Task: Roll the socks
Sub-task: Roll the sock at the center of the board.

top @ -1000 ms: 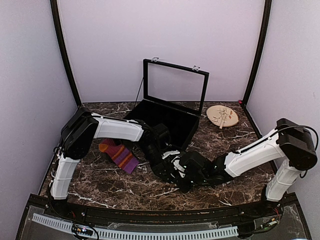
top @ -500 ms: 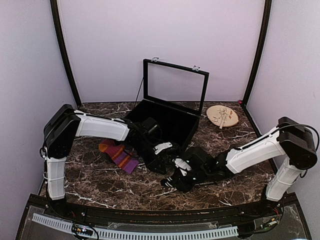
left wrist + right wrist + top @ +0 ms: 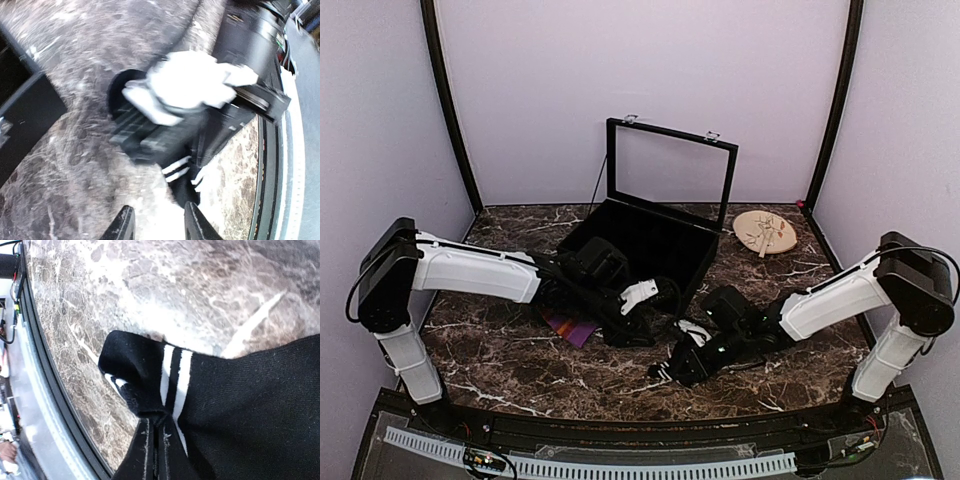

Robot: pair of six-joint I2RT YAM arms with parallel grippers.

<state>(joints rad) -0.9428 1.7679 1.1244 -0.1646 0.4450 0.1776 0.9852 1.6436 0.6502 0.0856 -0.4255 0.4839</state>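
Note:
The black sock (image 3: 245, 405), with two thin white stripes near its cuff, lies on the marble in front of the arms. My right gripper (image 3: 159, 442) is shut on the bunched cuff edge. From above, the black sock (image 3: 667, 369) is a dark lump at the right gripper (image 3: 682, 362). Just left of it, my left gripper (image 3: 638, 326) is open with nothing between its fingers (image 3: 125, 227); it faces the black sock (image 3: 186, 172) a short way off. The left arm covers the striped sock (image 3: 566, 326), leaving only a purple corner showing.
A black case (image 3: 655, 245) with its glass lid (image 3: 670, 170) raised stands behind the grippers. At the back right lies a round wooden plate (image 3: 765, 232). The table's dark front rail (image 3: 620, 425) runs close to the right gripper.
The left arm has stretched out low across the table and now hides most of the striped sock. Its gripper drew back left from the black sock. The right gripper kept its grip, shifting slightly right.

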